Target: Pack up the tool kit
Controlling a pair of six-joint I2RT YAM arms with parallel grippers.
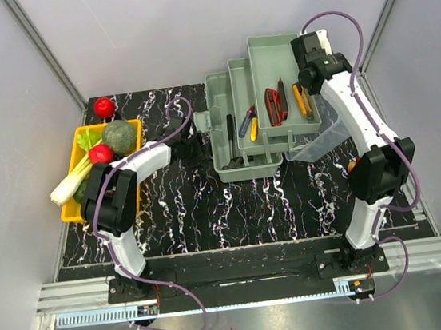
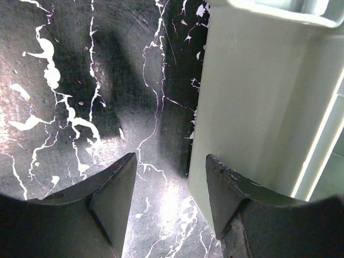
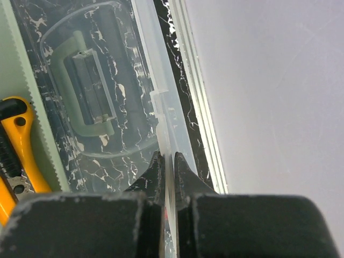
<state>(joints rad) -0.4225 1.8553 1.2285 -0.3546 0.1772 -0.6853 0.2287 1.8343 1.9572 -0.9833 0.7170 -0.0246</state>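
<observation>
The green tool box [image 1: 229,170] stands open at the back centre, its trays fanned out. In them lie a black tool [image 1: 230,127], a blue-and-yellow screwdriver [image 1: 247,121], a red tool [image 1: 274,107] and a yellow knife [image 1: 303,100]. Its clear lid [image 1: 321,135] hangs open on the right. My right gripper [image 1: 320,90] is shut on the lid's edge [image 3: 161,107], which runs between the fingers [image 3: 167,161]. The lid's green handle [image 3: 86,91] and the yellow knife [image 3: 19,140] show there. My left gripper [image 1: 200,141] is open and empty [image 2: 172,177], low over the mat beside the box's left wall [image 2: 252,107].
A yellow bin [image 1: 75,212] with a green melon, celery and a red fruit stands at the left. Another red fruit [image 1: 103,107] lies at the back left corner. White walls close in the back and both sides; the right wall is close to the lid.
</observation>
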